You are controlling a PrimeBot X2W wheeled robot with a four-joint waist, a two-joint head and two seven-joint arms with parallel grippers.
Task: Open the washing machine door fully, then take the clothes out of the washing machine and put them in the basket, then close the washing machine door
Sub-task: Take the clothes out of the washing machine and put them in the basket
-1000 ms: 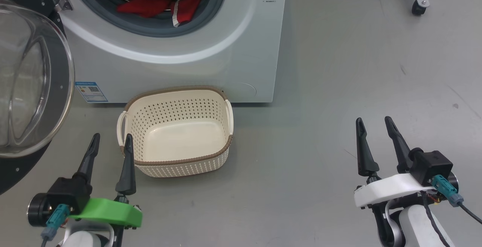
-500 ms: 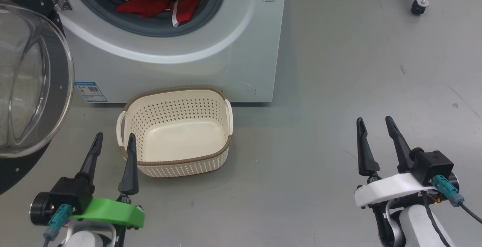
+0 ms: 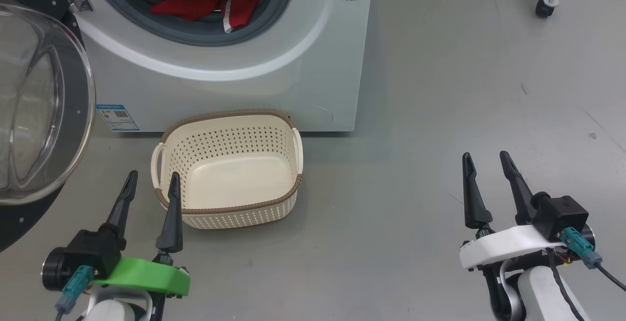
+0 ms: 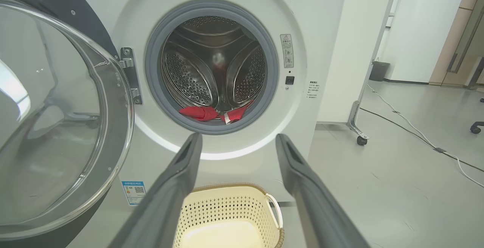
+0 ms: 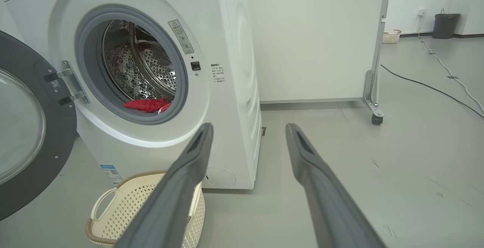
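The red white-trimmed jersey fabric (image 3: 195, 8) is seen low inside the white front-loading washing machine (image 3: 293, 66); the cream perforated plastic basket (image 3: 234, 218) is set just before it. The left tool (image 3: 153, 174) and right tool (image 3: 484, 154) are held wide apart (nothing gripped). Pinched shallowly, fabric could be dropped short of the basket.

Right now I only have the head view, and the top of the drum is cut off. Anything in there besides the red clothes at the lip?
Observer: Not that I can see. In the left wrist view the clothes lie at the front bottom of the drum, and the steel behind them looks bare.
Operator: What's the caster at top right attached to?
Observer: A white panel on wheeled feet, standing beside the washing machine.
Operator: Anything on the floor past it?
Observer: Yes, cables run across it behind the panel.
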